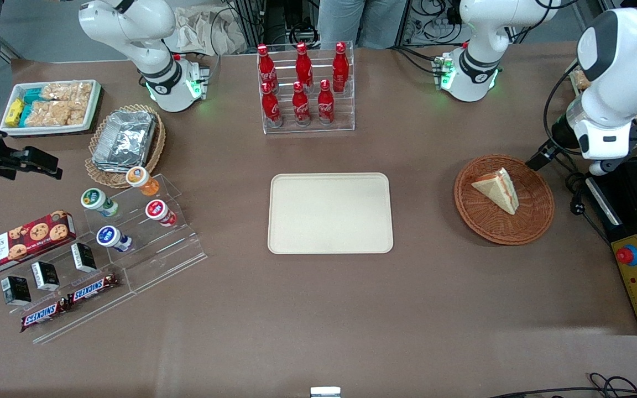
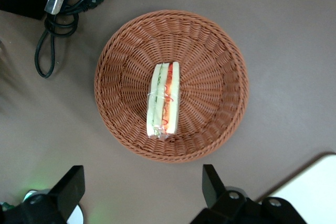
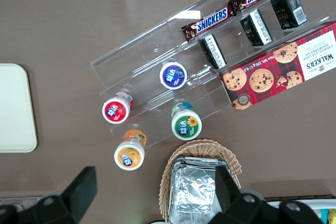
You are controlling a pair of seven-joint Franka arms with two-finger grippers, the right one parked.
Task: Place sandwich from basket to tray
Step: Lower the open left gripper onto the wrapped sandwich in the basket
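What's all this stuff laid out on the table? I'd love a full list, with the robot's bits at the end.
sandwich: one, white bread, red and green filling, in the basket.
basket: one, reddish-brown wicker, toward the working arm's end.
tray: one, cream, mid-table, bare.
cola bottles: six, red, in a clear rack farther from the camera than the tray.
foil containers: stacked, silver, in a tan wicker basket.
snack packets: several, in a white tray.
yogurt cups: four, mixed lids, on clear steps.
cookie box: one, red.
Snickers bars: two.
small black boxes: three.
grippers: two, black, open, one above the sandwich's basket.
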